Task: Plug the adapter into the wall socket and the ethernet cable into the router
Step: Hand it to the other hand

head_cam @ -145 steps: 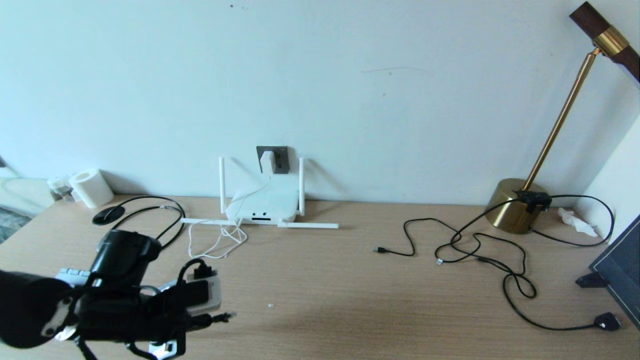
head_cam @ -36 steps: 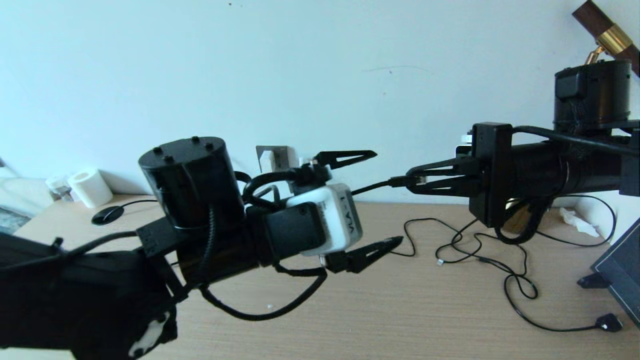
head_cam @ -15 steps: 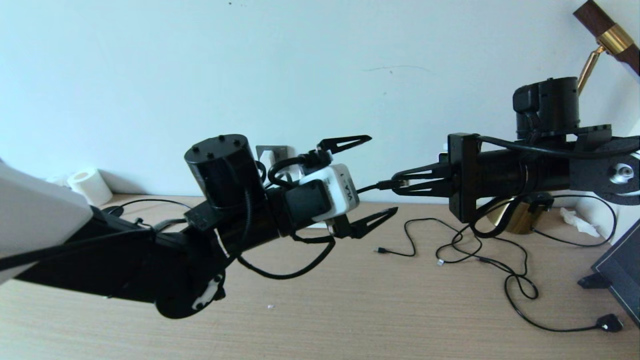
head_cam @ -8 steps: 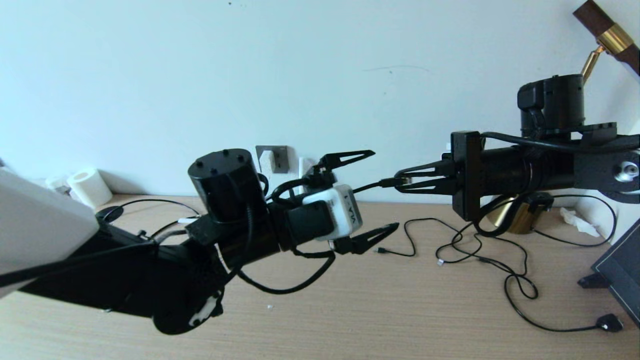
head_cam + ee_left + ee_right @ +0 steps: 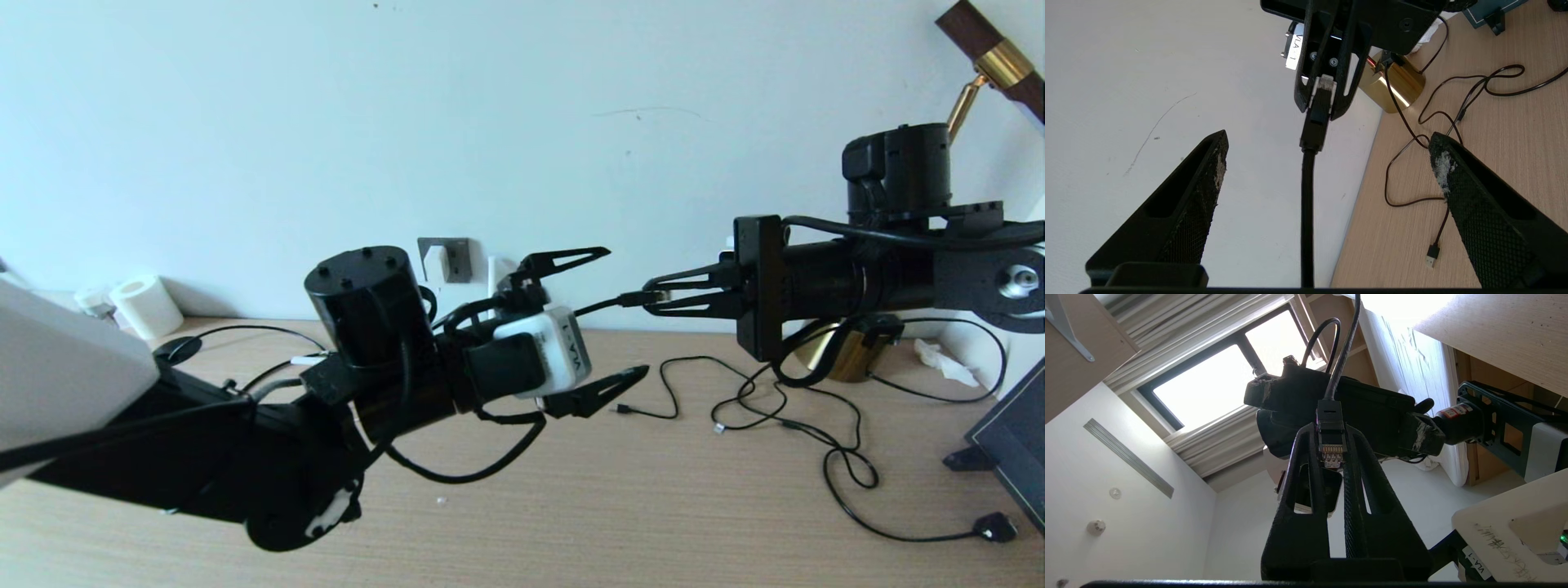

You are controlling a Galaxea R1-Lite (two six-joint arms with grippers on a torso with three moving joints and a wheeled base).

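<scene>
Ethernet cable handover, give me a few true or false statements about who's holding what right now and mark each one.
1. The right gripper is clamped on the plug of the ethernet cable. True.
2. The left gripper is shut on the cable. False: its fingers are spread wide, with the cable running between them untouched.
3. The adapter sits in the wall socket. True.
4. The ethernet plug is already in the router. False: it is held in the air above the table.
</scene>
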